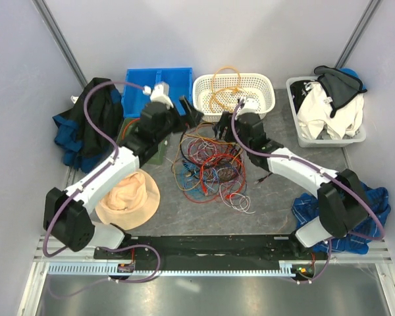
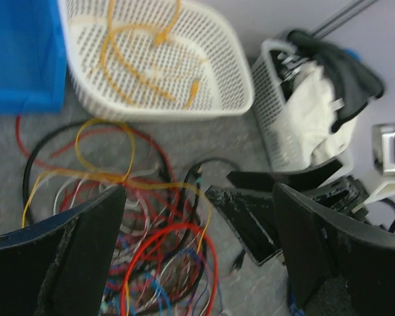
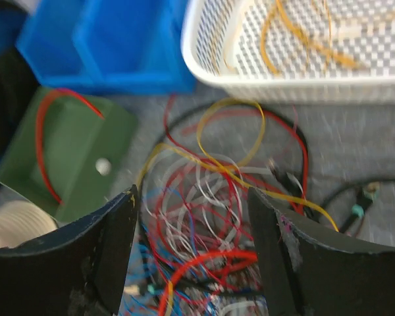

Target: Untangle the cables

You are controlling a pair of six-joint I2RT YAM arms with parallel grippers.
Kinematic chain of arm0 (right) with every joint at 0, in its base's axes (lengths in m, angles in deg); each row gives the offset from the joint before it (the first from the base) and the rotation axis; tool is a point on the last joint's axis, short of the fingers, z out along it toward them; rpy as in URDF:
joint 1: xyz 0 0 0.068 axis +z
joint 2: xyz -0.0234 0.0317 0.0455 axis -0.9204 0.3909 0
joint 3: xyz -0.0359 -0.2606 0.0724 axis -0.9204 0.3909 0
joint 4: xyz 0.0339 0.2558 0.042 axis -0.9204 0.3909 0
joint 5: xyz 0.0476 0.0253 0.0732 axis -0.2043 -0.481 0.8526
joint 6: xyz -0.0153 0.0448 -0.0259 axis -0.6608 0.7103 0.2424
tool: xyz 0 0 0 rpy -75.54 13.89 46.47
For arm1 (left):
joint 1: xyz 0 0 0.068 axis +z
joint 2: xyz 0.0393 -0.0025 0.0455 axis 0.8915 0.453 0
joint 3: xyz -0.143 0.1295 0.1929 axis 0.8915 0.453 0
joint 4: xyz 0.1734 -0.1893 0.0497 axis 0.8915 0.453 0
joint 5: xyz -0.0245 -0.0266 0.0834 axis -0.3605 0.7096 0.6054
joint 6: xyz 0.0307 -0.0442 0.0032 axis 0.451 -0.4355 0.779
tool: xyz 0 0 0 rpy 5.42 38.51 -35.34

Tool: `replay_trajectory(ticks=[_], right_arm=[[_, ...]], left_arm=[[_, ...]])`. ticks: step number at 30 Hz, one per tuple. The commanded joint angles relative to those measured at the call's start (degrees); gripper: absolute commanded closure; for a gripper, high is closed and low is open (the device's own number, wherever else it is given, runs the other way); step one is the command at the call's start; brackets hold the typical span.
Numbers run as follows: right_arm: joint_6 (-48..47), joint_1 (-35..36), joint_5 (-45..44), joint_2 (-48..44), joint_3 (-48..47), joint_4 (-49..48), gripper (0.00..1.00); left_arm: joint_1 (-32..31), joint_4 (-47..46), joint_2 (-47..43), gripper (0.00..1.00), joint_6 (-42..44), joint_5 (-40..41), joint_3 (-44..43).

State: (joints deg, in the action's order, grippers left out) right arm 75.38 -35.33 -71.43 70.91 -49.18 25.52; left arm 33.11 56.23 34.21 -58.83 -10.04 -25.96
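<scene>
Hovering over the cables (image 1: 207, 168) heaped mid-desk toward the far edge, with left and right jaws spread wide, empty. Between grabs, likely; next, pinching one loose outer strand and drawing it clear

Cables (image 3: 204, 197) blurred in both wrist views; lower part cut off.

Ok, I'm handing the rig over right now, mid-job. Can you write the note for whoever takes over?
Left gripper: open, empty, above the far edge of the main tangle.
Right gripper: open, empty, over the same pile.
Cables: main tangle on the table between the arms; an orange-yellow cable lies in the white basket; one red cable drapes over the green box.
Done: apparently only the basket cable and the red one at the green box are separated.
Left: nearly everything; red, white, blue, black and yellow strands are knotted together.
</scene>
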Motion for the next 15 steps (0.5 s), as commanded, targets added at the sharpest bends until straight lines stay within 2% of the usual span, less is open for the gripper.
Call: replay_trajectory(ticks=[1, 6, 15], right_arm=[[-1.75, 0.07, -0.26, 0.71, 5.17, -3.18, 0.27], [-3.24, 0.77, 0.53, 5.19, 3.61, -4.15, 0.29], [-8.51, 5.77, -0.17, 17.14, -9.04, 0.77, 0.3]], left_arm=[[-5.18, 4.85, -3.36, 0.0, -5.1, 5.76, 10.48], [-10.91, 12.25, -8.29, 0.0, -10.19, 10.87, 15.05], [-10.92, 17.35, -26.57, 0.0, -18.02, 15.43, 27.62]])
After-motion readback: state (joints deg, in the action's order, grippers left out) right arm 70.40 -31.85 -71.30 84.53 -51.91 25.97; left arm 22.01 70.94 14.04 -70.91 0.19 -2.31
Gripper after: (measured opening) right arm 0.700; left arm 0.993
